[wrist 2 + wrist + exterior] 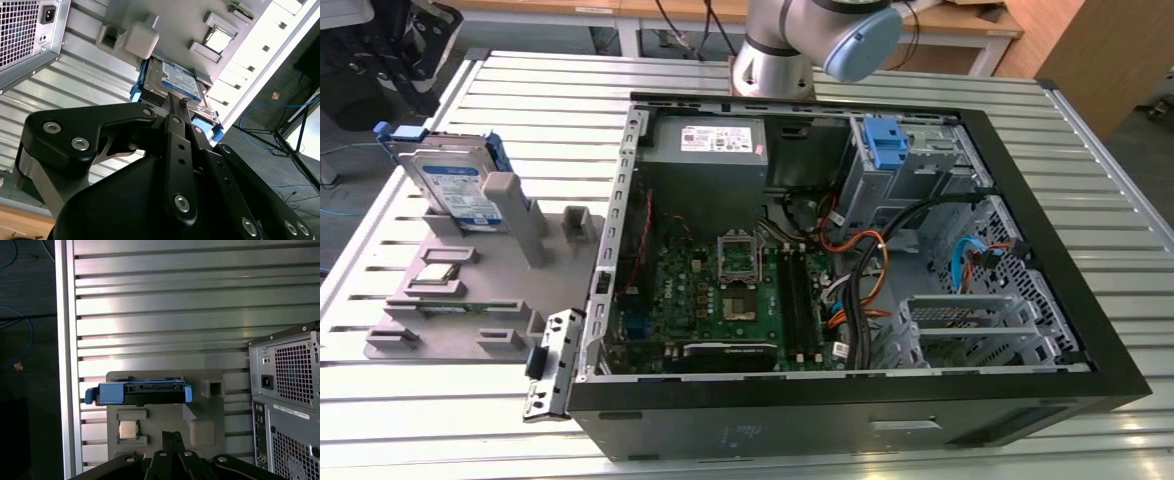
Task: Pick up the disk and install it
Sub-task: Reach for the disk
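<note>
**Pick-up step, before contact.** The disk (454, 190) stands on edge in a slot of the grey holder (440, 335). The holder lies on the slatted table (520, 90), at the exterior view's left of the open case (854, 405). The disk's label faces the exterior camera and its blue rails (100, 392) clip its sides. In both wrist views the gripper (172, 436) points toward the holder, with the disk (138, 392) just beyond its tips. We see a gap between tips and disk, and no contact.

The two fingers (168, 441) lie pressed together, with nothing between them. The second wrist view agrees: the gripper (179, 102) ends in one narrow closed tip in front of the disk (175, 82).

**Progress.** We judge the task to be at its start. The disk is not lifted, and the drive cage (907, 165) at the far corner of the case holds a blue bracket but no drive that we can make out.

**What the grasp calls for.** In our judgement the fingers must part wider than the disk is thick. They must line up across its flat faces and come down over its upper edge. A closed or skewed approach would risk striking the edge and tipping the disk in its slot.
</note>
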Robot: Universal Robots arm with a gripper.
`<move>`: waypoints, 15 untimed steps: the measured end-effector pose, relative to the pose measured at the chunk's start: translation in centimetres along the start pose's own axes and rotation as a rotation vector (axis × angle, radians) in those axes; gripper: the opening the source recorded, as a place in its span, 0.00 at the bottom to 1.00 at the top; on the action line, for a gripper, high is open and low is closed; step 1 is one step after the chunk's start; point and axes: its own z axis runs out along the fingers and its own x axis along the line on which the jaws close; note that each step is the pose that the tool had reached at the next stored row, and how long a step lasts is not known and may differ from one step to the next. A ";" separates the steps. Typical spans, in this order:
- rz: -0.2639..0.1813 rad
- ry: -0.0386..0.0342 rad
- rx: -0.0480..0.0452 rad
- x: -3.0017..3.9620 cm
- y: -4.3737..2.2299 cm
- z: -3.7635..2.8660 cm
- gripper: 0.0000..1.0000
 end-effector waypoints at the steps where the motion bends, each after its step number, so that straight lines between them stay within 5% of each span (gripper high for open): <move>1: 0.000 0.0000 0.0000 0.00 0.00 0.00 0.10; 15: 0.000 0.0008 -0.0129 0.28 1.11 0.90 0.10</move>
